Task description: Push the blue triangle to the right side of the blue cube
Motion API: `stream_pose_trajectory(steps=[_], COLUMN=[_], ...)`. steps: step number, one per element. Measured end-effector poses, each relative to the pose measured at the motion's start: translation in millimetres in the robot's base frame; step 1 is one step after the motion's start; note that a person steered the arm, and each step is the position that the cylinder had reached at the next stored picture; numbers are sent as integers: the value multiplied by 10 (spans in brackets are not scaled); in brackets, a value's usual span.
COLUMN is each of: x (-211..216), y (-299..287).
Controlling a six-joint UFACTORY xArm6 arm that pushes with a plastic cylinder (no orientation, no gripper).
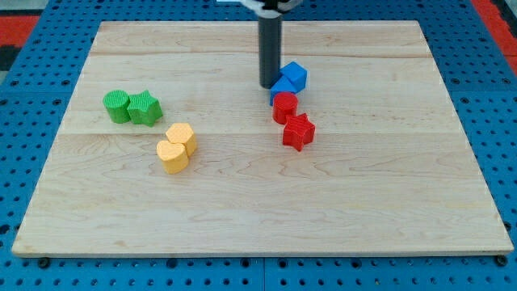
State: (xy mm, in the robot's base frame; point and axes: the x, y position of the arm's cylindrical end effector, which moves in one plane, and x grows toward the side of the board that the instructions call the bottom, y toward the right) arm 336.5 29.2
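The blue cube (295,76) sits right of centre near the view's top. The blue triangle (282,89) lies just below and left of it, touching it, partly hidden by my rod. My tip (269,85) is at the triangle's left edge, left of the cube. A red round block (284,107) sits right below the triangle, and a red star (298,132) below that.
A green round block (117,106) and a green star (145,108) touch each other at the view's left. Two yellow blocks (176,147) sit together below and right of them. The wooden board (258,218) has blue pegboard around it.
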Motion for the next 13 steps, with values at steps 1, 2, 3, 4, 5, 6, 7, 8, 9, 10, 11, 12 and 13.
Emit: stream_pose_trajectory(steps=[1, 2, 3, 4, 5, 6, 7, 8, 9, 10, 11, 12, 13], x=[-52, -26, 97, 240, 394, 554, 716, 735, 736, 743, 742, 692, 560], y=[61, -148, -148, -116, 22, 208, 262, 418, 802, 939, 1059, 1080, 1033])
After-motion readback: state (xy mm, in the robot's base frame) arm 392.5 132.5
